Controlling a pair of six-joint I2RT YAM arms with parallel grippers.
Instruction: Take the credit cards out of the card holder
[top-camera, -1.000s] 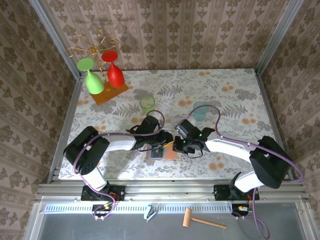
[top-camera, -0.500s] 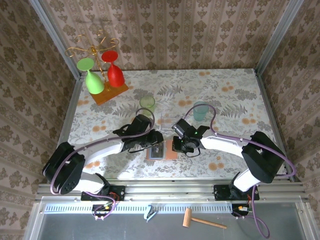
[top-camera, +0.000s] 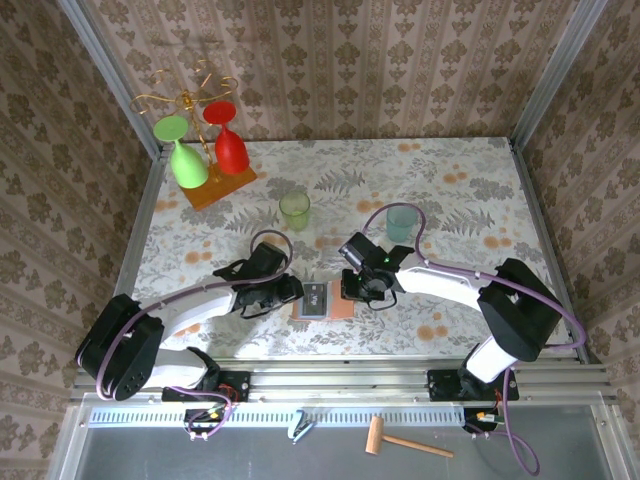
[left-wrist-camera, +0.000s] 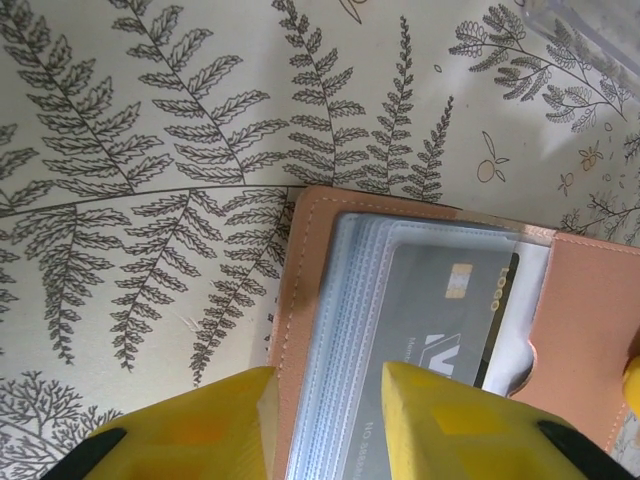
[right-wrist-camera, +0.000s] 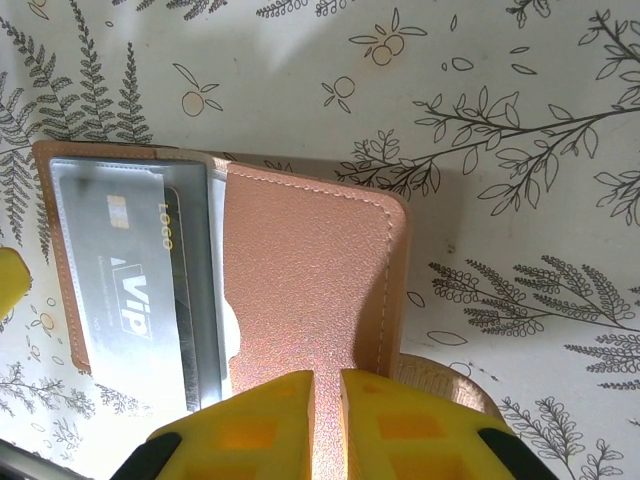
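Change: only the left arm has drawn back over the last second; the left end effector (left-wrist-camera: 325, 400) has slid back to the holder's left edge, the right end effector (right-wrist-camera: 327, 400) sits at its right flap.
Holder: holder (top-camera: 325, 301) lies open and flat on the counter (top-camera: 470, 200), near the front edge, between the two arms.
Card: grey card (left-wrist-camera: 455, 320) sits in a clear sleeve of the left half, mostly tucked in; (right-wrist-camera: 135, 270) shows it too.
Left end effector: fingers spread a little, straddling the holder's left edge and sleeves, pinching nothing that I can see.
Right end effector: fingers pressed nearly together on the pink flap (right-wrist-camera: 305, 270), likely pinning it down.
Advice: keep the flap pinned; pinch the card's exposed edge alone, not the sleeve, and pull along the pocket.
Risk: holder may drag along with the card.
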